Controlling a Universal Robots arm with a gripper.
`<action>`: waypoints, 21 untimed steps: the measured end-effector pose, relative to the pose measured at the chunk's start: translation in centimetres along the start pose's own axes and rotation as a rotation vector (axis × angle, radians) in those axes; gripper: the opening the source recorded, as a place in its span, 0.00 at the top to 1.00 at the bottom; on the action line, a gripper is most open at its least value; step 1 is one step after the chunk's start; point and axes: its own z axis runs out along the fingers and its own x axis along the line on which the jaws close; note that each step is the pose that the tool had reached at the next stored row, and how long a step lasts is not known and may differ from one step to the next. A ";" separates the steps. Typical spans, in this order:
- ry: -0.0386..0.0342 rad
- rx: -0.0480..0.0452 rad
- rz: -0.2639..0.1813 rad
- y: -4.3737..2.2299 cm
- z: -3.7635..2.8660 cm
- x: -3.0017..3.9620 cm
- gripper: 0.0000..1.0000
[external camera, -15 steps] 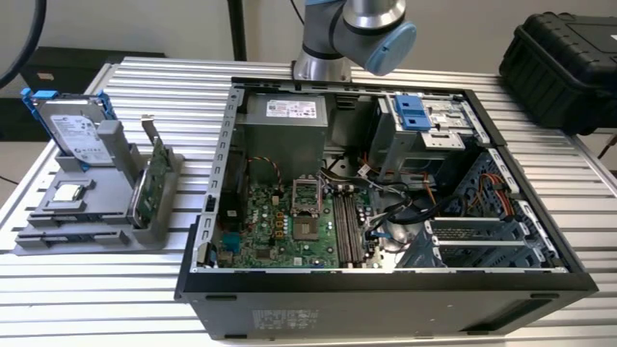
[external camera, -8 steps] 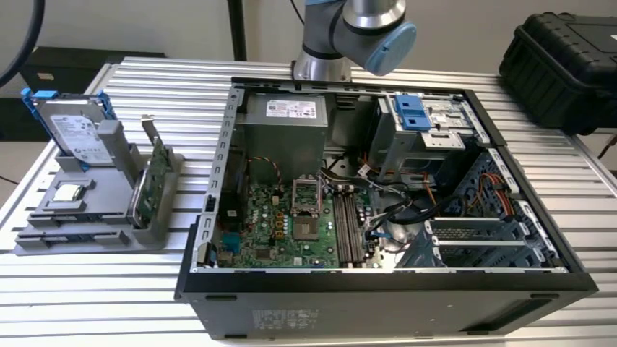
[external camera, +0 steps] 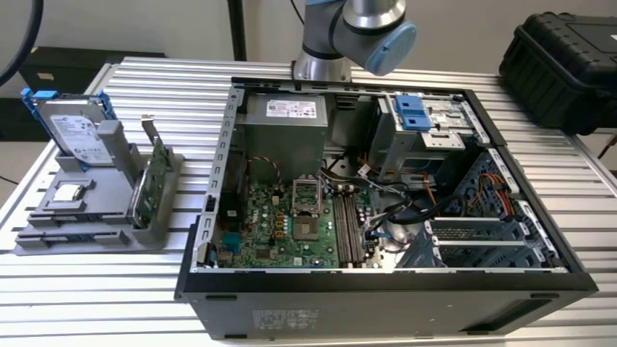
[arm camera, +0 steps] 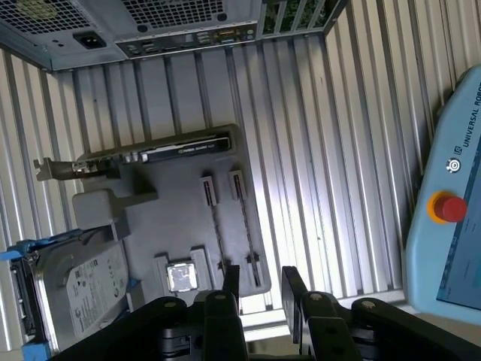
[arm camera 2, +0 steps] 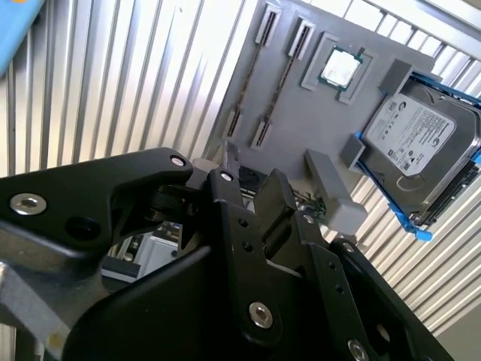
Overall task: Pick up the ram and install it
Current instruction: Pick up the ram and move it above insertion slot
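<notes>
In both wrist views my gripper [arm camera: 261, 274] [arm camera 2: 252, 169] hangs high over the grey parts holder [arm camera: 176, 207] [arm camera 2: 301, 120], open, with nothing between its black fingers [arm camera: 230, 286]. Two narrow slots with end clips run along the holder. A thin dark strip lies edge-on in each one; these look like the ram [arm camera: 218, 233] [arm camera 2: 246, 75], though I cannot be sure. In the exterior view the holder [external camera: 92, 220] sits at the left, beside the open computer case [external camera: 386, 217]. The motherboard's parallel memory slots [external camera: 345, 217] lie in the middle of the case.
The holder also carries a silver hard drive with blue rails [arm camera: 71, 289] [external camera: 72, 130], a processor chip [arm camera: 181, 277] and a green card with a metal bracket [arm camera: 150, 154] [external camera: 149, 181]. A control pendant with a red button [arm camera: 449, 208] lies nearby. A black case [external camera: 564, 61] stands far right.
</notes>
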 end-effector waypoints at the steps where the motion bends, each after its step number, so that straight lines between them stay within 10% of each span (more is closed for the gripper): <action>1: -0.0001 0.0000 0.001 0.00 0.00 0.00 0.00; 21: -0.0012 0.0005 0.025 -0.01 0.00 0.00 0.00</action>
